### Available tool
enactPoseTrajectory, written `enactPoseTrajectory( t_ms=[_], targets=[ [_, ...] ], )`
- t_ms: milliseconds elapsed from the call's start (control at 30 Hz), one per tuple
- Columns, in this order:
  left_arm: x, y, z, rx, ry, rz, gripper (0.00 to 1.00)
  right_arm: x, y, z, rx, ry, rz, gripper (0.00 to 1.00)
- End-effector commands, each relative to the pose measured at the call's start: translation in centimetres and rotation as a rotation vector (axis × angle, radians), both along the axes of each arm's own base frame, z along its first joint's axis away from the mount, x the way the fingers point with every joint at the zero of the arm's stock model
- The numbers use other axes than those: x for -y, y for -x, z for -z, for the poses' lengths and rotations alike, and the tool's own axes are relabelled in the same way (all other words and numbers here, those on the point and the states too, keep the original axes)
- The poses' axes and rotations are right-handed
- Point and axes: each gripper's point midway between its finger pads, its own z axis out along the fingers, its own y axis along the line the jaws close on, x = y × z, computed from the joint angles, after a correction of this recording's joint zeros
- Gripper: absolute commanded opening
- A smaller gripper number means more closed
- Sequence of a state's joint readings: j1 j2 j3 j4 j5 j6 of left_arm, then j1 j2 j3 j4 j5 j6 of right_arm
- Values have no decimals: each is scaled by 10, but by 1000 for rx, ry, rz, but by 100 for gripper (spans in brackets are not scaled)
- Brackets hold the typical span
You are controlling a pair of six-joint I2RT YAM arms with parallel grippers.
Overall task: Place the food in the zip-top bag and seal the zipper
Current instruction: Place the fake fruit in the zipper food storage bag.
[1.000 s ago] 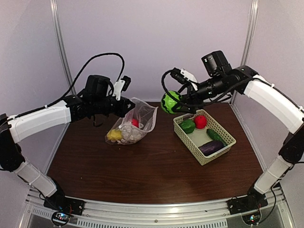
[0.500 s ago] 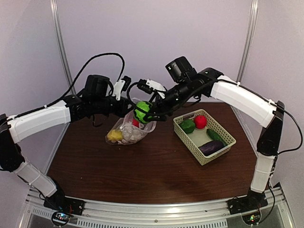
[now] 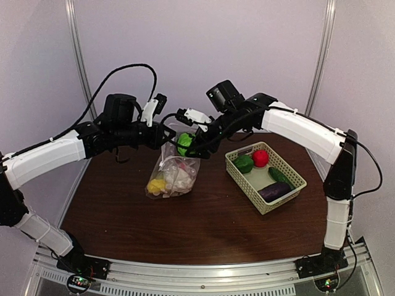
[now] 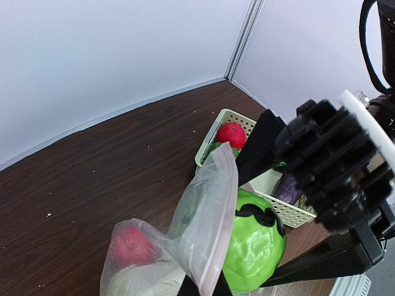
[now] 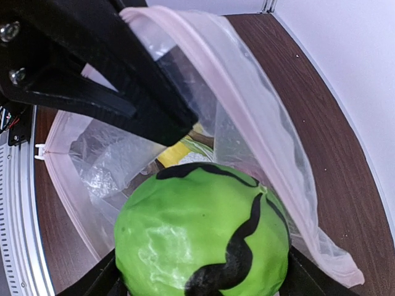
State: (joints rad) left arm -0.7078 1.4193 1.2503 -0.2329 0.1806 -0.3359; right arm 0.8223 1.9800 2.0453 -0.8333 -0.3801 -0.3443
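Note:
The zip-top bag (image 3: 174, 171) hangs over the table with its mouth up. My left gripper (image 3: 165, 137) is shut on the mouth edge (image 4: 213, 246), its fingers (image 5: 123, 68) pinching the rim. The zipper (image 5: 262, 108) runs as a pale strip round the gaping mouth. My right gripper (image 3: 188, 143) has its fingers around a green round piece with black stripes (image 5: 203, 231), right at the mouth (image 4: 254, 239). Inside the bag lie a yellow piece (image 3: 157, 184), white cauliflower (image 3: 179, 174) and a red-pink ball (image 4: 129, 246).
A pale green lattice basket (image 3: 295, 186) stands at the right. It holds a green round piece (image 3: 244, 163), a red ball (image 3: 260, 158), a cucumber (image 3: 281, 175) and a purple eggplant (image 3: 273, 191). Both arms meet above the table's back middle.
My right gripper carried the green striped piece left from above the basket to the bag's mouth. The left gripper lifted the bag, which now hangs more upright.

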Motion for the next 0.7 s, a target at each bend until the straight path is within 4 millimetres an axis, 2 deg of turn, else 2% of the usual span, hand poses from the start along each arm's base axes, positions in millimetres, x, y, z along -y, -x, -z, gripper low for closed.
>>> enactPoseTrajectory(
  t_ms=[0, 33, 67, 100, 200, 333, 433, 567, 667],
  targets=[
    [-2, 0, -26, 60, 66, 2, 0, 0, -7, -9, 22, -6, 36, 84],
    [-2, 0, -25, 59, 64, -1, 0, -1, -3, -11, 9, -15, 20, 86],
    [-2, -1, -25, 60, 63, -4, 0, -1, 1, -14, -1, -24, 5, 95],
    [-2, -1, -24, 59, 61, -6, 0, -2, 5, -17, -10, -34, -5, 99],
    [-2, -2, -22, 55, 55, -11, 0, -1, 16, -27, -29, -59, -39, 100],
    [-3, -4, -19, 51, 50, -15, 0, 7, 42, -38, -22, -59, -162, 100],
    [-1, -3, -20, 47, 54, -2, 0, 22, 60, -31, 64, 33, -303, 100],
    [2, -1, -18, 38, 59, 23, 0, 32, 60, -17, 137, 120, -369, 98],
    [4, -1, -18, 36, 61, 32, 0, 29, 57, -14, 175, 129, -382, 84]
  ],
)
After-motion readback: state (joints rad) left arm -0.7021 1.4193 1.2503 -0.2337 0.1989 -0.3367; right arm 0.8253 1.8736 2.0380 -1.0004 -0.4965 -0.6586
